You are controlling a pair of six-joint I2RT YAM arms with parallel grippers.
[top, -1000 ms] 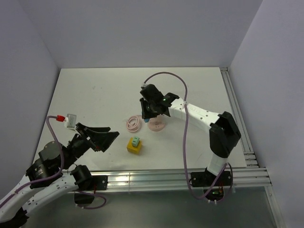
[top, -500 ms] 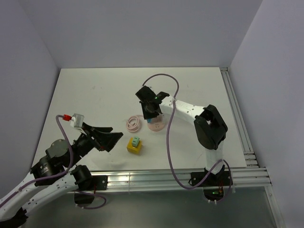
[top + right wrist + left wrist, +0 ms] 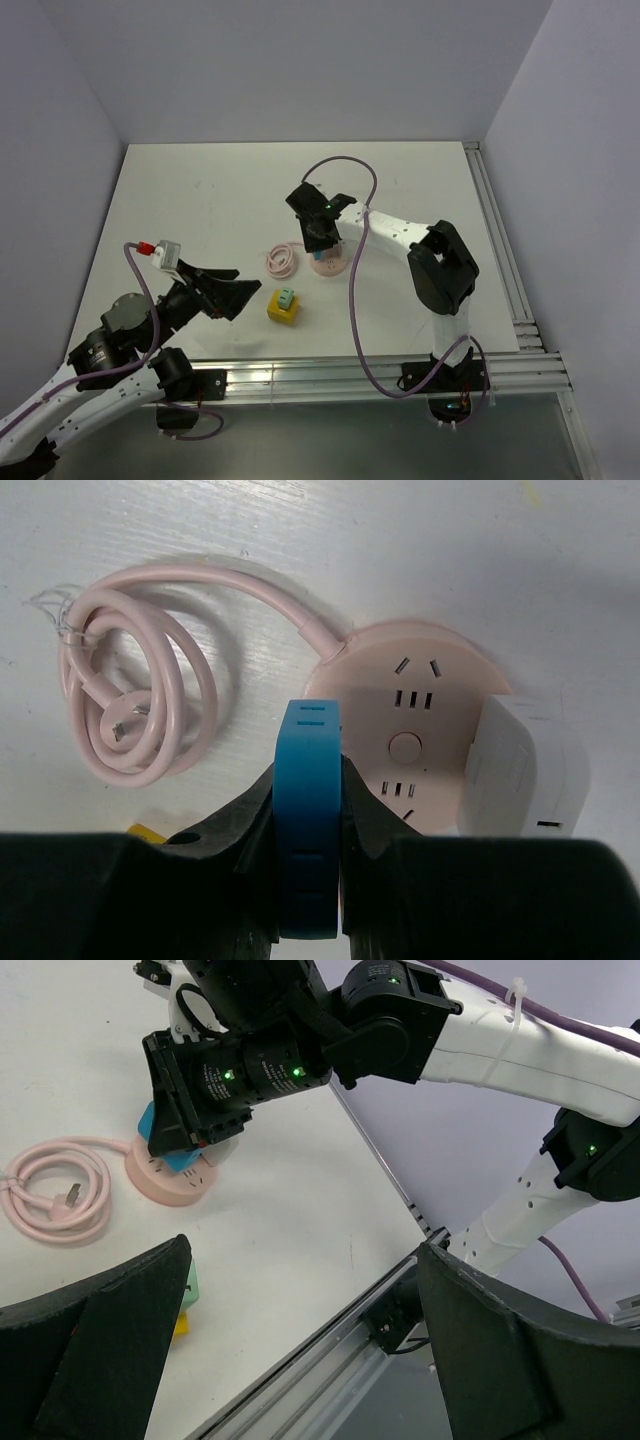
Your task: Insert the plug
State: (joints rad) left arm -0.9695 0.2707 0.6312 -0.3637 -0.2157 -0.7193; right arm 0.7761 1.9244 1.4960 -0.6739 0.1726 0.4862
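Observation:
My right gripper [image 3: 308, 810] is shut on a blue plug [image 3: 308, 820] and holds it over the left rim of a round pink power socket [image 3: 415, 745]. A white plug [image 3: 525, 770] sits in the socket's right side. In the top view the right gripper [image 3: 318, 235] hovers over the socket [image 3: 328, 264]. The left wrist view also shows the blue plug [image 3: 165, 1145] above the socket [image 3: 170, 1175]. My left gripper [image 3: 232, 290] is open and empty, left of a yellow block.
The socket's pink cable [image 3: 281, 259] lies coiled to its left [image 3: 130, 695]. A yellow block with a green plug [image 3: 285, 305] sits near the front edge. An aluminium rail [image 3: 360, 375] runs along the table front.
The right arm swung its elbow in and lowered the blue plug over the socket. The left arm shifted slightly right and forward.

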